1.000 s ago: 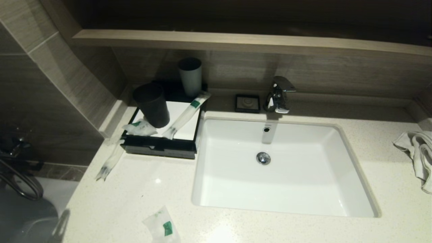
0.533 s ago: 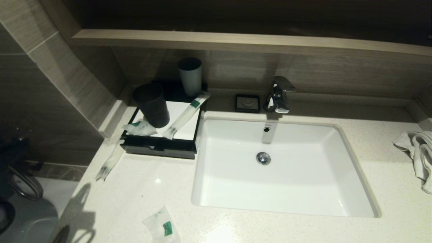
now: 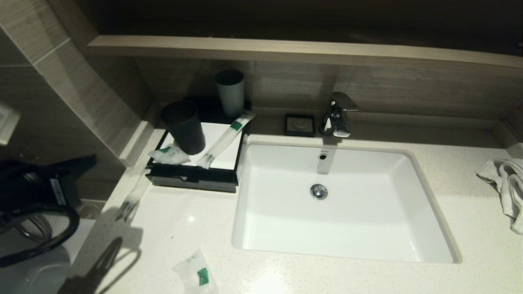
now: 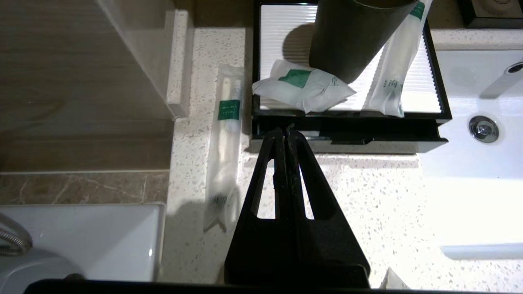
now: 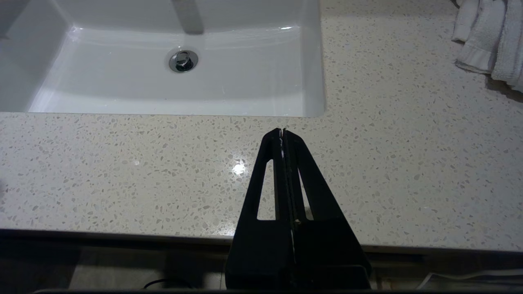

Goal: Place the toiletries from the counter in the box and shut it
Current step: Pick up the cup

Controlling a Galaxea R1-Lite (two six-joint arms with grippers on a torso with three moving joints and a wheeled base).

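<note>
— Clearly closed, the left gripper point(image 4: 285, 132) hangs at the left edge of the head view, holding nothing, short of the black box point(image 3: 192, 178) at centre-left.

— And the toiletries?

— One long sachet point(image 3: 132, 195) lies on the counter point(image 3: 163, 228) just left of the box; a small packet point(image 3: 196, 274) sits bottom centre. The fingers likely must part first, then straddle the sachet's narrow width. The right gripper point(image 5: 282, 132), also closed and empty, waits over the counter's front edge.
</note>
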